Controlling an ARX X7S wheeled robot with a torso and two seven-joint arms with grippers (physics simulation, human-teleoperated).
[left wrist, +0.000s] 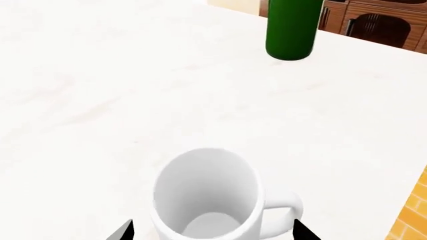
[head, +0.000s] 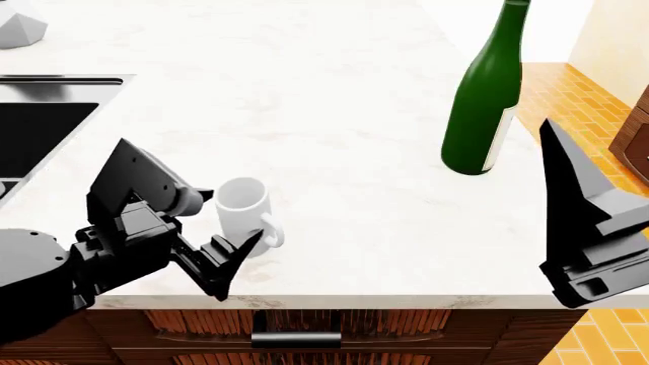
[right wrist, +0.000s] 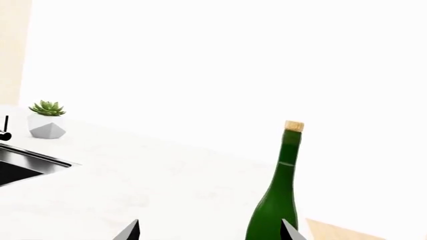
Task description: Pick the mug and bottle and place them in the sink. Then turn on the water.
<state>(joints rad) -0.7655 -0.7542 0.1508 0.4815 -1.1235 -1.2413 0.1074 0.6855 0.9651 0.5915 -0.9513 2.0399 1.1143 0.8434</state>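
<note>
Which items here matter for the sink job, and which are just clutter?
Job:
mug, between the open left gripper fingers
bottle, upright on the counter, ahead of the open right gripper
sink

Clutter:
planter with a green plant, beyond the sink

A white marbled worktop point(head: 335, 91) is seen. A white faceted planter point(right wrist: 47, 126) holding a green succulent point(right wrist: 47, 107) is set upright on the worktop. Wooden drawers point(head: 294, 334) are seen beneath the worktop's front edge.

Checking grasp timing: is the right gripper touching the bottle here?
Apart. The head view shows bare countertop between the right gripper and the upright bottle; the wrist view shows the bottle ahead of the open fingertips.
</note>
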